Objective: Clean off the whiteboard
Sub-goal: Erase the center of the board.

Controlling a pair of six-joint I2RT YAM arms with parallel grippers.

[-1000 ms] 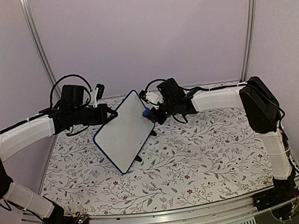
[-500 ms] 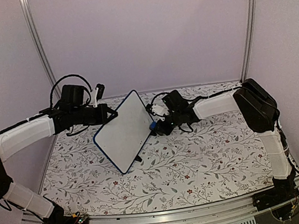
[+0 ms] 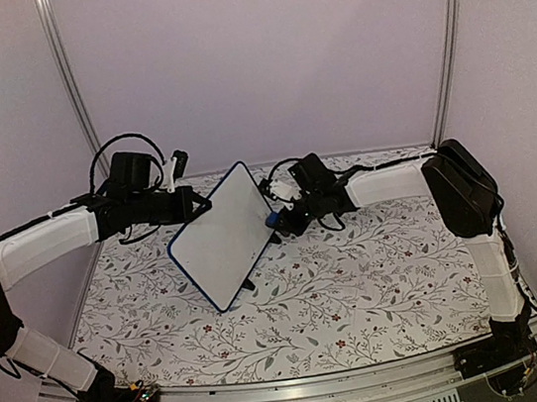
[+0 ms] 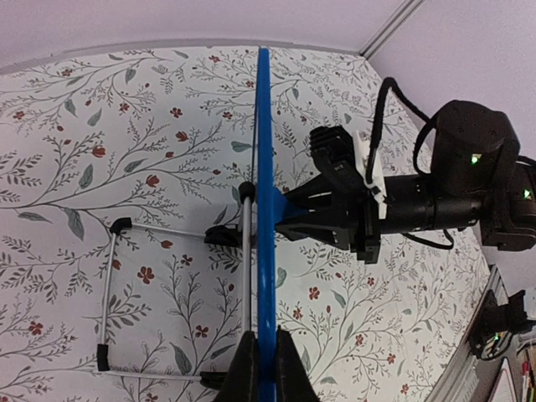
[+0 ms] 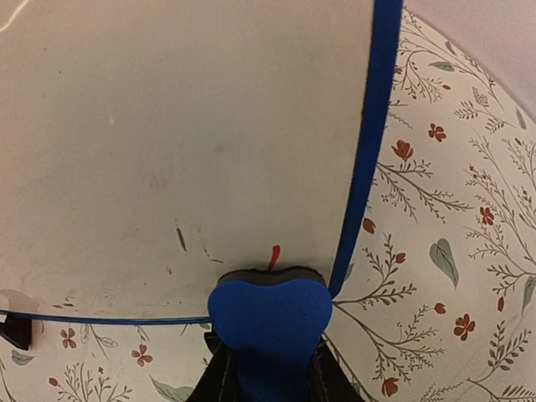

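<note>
The left jaws are clamped tight on the dark-blue edge of the whiteboard, which runs straight out ahead of them, edge-on, and stands tilted between the two sets of jaws. The right jaws are closed around a blue eraser, which is pressed against the board's white face near a corner. Just beyond the eraser are a few faint dark strokes and one red mark. The floral bench lies beneath.

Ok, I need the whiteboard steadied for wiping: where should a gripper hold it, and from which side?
Pinch the whiteboard by its thin blue rim, edge-on from the left, as the left gripper does. The panel is flat and tilted, and this leaves its face free for the eraser.
</note>
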